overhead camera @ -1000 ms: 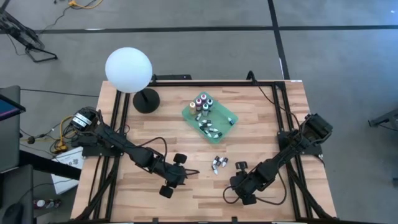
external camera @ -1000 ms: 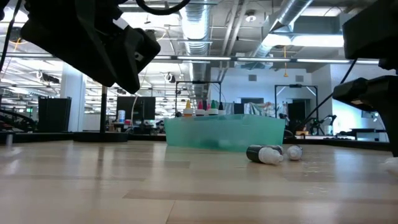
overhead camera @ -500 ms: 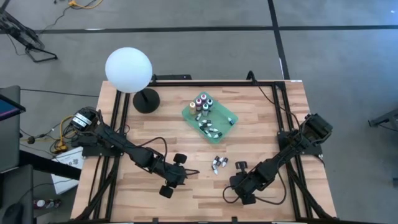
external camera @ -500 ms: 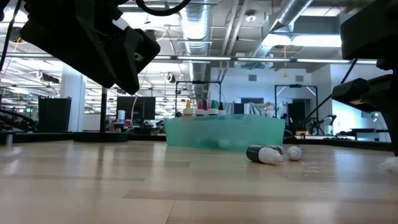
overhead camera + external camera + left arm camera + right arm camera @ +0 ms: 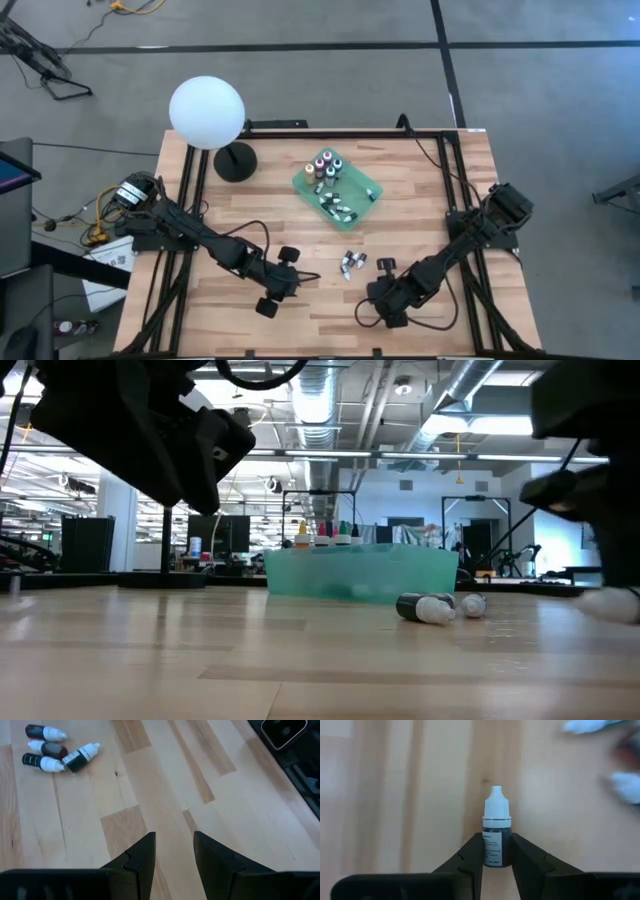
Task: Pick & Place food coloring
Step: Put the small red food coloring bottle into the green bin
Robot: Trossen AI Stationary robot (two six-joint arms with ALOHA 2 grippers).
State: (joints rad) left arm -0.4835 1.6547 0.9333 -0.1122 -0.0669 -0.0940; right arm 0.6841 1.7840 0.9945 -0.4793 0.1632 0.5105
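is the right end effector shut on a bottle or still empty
Shut on one: in the right wrist view, the right end effector has its fingers pressed against both sides of a dark bottle with a white cap.

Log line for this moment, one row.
right gripper: shut on dark bottle | left gripper: open, empty | loose bottles: on table | tray: partly filled

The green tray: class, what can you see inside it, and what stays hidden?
Inside the green tray, upright food coloring bottles stand at the far corner and others lie flat. From the low view its wall hides the lying ones; only the upright caps show.
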